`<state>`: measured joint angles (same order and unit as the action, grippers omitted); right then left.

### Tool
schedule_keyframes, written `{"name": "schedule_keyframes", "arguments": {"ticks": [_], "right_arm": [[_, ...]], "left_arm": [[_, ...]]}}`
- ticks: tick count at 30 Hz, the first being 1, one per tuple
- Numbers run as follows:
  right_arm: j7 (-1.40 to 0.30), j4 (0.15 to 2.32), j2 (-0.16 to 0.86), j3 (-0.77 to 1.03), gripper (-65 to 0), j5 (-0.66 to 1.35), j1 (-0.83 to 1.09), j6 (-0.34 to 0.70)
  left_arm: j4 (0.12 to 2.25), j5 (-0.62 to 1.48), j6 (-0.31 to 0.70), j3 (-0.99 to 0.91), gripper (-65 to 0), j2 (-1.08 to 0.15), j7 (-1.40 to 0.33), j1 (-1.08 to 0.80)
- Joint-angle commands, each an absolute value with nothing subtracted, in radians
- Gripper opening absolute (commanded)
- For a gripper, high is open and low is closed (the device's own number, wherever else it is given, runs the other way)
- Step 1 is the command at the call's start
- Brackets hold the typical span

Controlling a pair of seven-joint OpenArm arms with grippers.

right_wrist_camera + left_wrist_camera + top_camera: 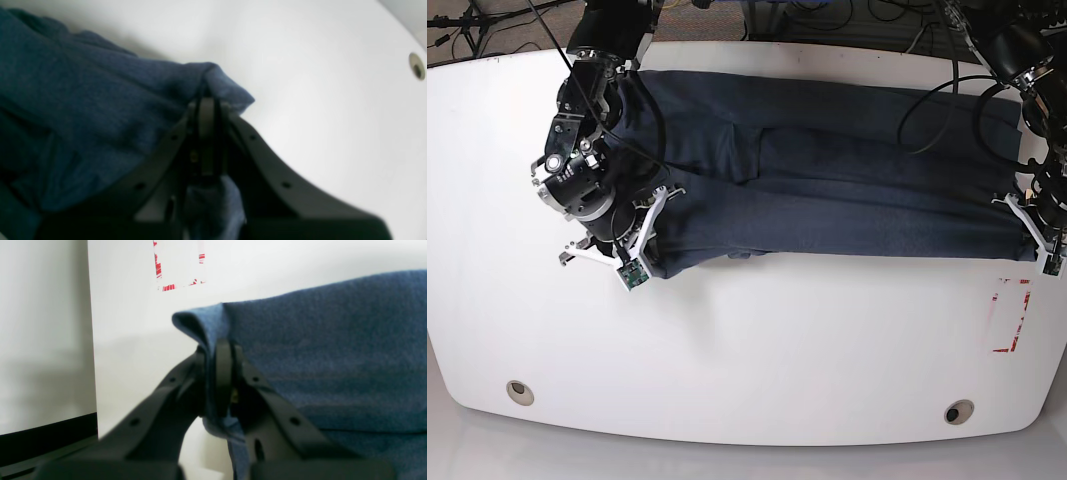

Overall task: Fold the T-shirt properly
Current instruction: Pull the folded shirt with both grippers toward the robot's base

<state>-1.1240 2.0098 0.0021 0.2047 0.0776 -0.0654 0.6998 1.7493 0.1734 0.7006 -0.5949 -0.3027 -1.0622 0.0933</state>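
Dark navy-blue cotton T-shirt (827, 190) lies stretched across the far half of the white oval table (757, 350), long axis left-right in the base view. Right gripper (206, 110) clamps the shirt's near corner on the base view's left, left gripper (218, 353) clamps the opposite end on its right. Red-marked square (1011, 315) on the table sits just in front of the left gripper. Two round table holes (519, 391) near the front edge, one each side.

Heathered navy T-shirt (847, 200) on a plain white table (757, 350).
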Motion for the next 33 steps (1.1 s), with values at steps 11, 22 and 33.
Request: {"name": "schedule_keyframes", "arguments": {"ticks": [11, 22, 33], "right_arm": [[-1.196, 2.04, 0.007, 0.223, -65.0, 0.16, -0.027, 0.698], [-1.265, 2.038, 0.054, 0.286, -65.0, 0.32, 0.041, 0.698], [-1.287, 2.038, 0.077, 0.286, -65.0, 0.438, 0.154, 0.698]], "left_arm": [[1.767, 0.173, 0.698, -0.599, -63.6, -0.329, -1.049, 0.07], [1.765, 0.173, 0.698, -0.564, -63.3, -0.371, -1.081, -0.053], [1.762, 0.17, 0.698, -0.562, -63.3, -0.394, -1.142, -0.142]]}}
